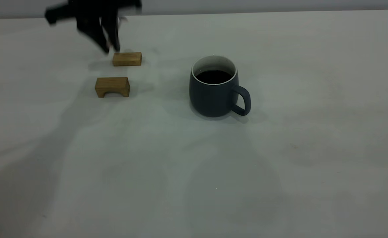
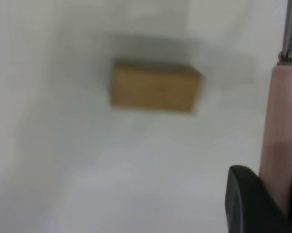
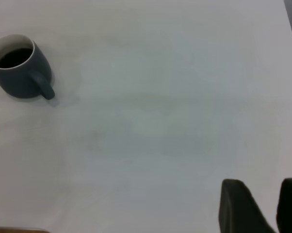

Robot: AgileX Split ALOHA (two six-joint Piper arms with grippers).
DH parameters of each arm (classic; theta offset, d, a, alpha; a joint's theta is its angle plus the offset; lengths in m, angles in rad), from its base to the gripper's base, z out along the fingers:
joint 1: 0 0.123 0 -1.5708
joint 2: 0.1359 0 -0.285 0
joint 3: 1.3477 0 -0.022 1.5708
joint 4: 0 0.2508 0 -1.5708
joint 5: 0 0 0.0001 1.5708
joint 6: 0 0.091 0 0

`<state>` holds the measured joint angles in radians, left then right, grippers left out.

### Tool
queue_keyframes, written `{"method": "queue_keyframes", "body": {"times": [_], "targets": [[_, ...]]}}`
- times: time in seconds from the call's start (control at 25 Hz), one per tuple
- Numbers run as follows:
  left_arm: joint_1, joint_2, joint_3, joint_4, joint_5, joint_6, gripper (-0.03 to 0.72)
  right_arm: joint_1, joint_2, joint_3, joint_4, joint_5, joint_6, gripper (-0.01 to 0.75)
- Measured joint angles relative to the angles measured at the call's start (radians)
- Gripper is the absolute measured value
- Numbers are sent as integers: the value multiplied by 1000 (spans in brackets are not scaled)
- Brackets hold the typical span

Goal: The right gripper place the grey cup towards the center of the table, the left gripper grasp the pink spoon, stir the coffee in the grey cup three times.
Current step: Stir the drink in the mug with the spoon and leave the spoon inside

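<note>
The grey cup (image 1: 213,92) stands upright near the middle of the table (image 1: 280,165), its handle toward the right, with dark coffee (image 1: 213,76) inside. My left gripper (image 1: 111,49) hovers at the far left, above the nearer wooden block and well away from the cup. In the left wrist view it (image 2: 278,196) is shut on the handle of the pink spoon (image 2: 280,121), whose metal neck points away from the fingers. The spoon's bowl is out of view. My right gripper (image 3: 262,189) is partly open and holds nothing, far from the cup (image 3: 21,73).
Two wooden blocks lie left of the cup: a flat one (image 1: 127,59) farther back and an arch-shaped one (image 1: 112,86) nearer. The arch-shaped block shows below the left wrist. The table's far edge runs along the top of the exterior view.
</note>
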<state>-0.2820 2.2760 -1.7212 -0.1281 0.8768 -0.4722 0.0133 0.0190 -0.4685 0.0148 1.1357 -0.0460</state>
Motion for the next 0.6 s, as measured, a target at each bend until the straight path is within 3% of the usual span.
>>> {"method": "queue_keyframes", "body": {"times": [0.2,0.4,0.6], "targets": [[1,-14,-158,-277,266,-405,154,0,0,0,0,0,0,237],[1,-14,-201,-594,291,-677,154,0,0,0,0,0,0,237],[-8,9,-201,-799,291,-741,154,0,0,0,0,0,0,237]]}}
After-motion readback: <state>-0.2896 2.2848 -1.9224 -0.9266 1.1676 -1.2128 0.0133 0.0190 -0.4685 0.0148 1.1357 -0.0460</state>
